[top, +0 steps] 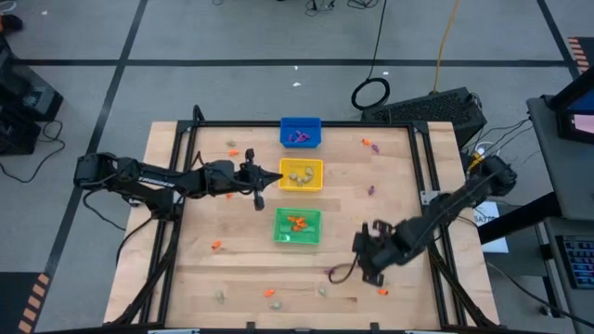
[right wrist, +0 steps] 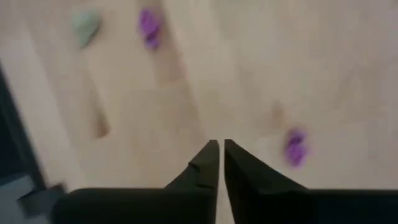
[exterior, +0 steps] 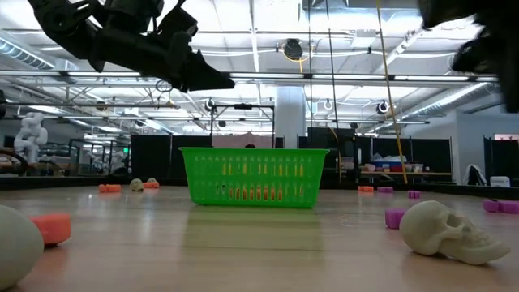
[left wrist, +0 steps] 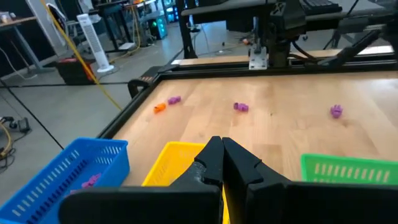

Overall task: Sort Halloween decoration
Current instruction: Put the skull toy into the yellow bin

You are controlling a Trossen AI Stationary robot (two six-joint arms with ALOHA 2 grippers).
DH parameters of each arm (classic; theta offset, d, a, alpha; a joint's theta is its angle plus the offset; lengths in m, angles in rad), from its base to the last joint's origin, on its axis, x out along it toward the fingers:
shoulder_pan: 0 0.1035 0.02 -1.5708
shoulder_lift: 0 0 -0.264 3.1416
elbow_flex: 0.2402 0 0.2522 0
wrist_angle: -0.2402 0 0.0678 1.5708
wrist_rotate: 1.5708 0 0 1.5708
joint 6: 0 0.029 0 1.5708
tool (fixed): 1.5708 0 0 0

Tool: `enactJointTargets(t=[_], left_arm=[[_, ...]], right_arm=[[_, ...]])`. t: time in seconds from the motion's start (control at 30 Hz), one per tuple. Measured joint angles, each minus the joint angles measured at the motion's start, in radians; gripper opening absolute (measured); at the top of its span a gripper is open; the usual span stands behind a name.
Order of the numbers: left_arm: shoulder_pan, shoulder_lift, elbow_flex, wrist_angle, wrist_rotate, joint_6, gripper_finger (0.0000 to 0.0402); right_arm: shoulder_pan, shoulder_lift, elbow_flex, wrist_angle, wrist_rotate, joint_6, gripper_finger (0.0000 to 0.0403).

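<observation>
near: i see a skull (exterior: 454,231) and orange trinket (exterior: 53,227) at the table's front | mid: green bin (top: 298,227) holds orange bits, yellow bin (top: 301,175), blue bin (top: 301,132) | no writing readable | right gripper (right wrist: 221,149) low over bare wood, fingers nearly together, empty, purple trinket (right wrist: 295,148) beside | left gripper (left wrist: 221,155) pinched together, empty, above yellow bin's edge

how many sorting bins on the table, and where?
3, in a column down the table's middle in the high view: blue bin at the far edge, yellow bin in the centre, green bin nearest the front. None seem hidden.
</observation>
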Motion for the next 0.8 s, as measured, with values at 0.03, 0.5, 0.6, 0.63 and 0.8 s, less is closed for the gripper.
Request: enactJointTargets(t=[0.03, 0.5, 0.6, 0.63, 0.8], left_arm=[[-0.006, 0.000, 0.000, -0.003, 0.000, 0.000, 0.0000], [-0.031, 0.000, 0.000, -0.013, 0.001, 0.009, 0.0000], [-0.031, 0.000, 0.000, -0.013, 0.001, 0.010, 0.0000], [-0.031, 0.000, 0.000, -0.013, 0.001, 0.010, 0.0000], [-0.031, 0.000, 0.000, -0.016, 0.001, 0.010, 0.0000]], right_arm=[[0.022, 0.019, 0.016, -0.009, -0.015, 0.034, 0.0028], [0.201, 0.186, 0.034, 0.005, -0.168, 0.326, 0.0205], [0.200, 0.196, 0.034, -0.042, -0.166, 0.297, 0.0209], [0.200, 0.202, 0.034, -0.051, -0.167, 0.284, 0.0209], [0.200, 0.235, 0.034, -0.044, -0.164, 0.223, 0.0203]])
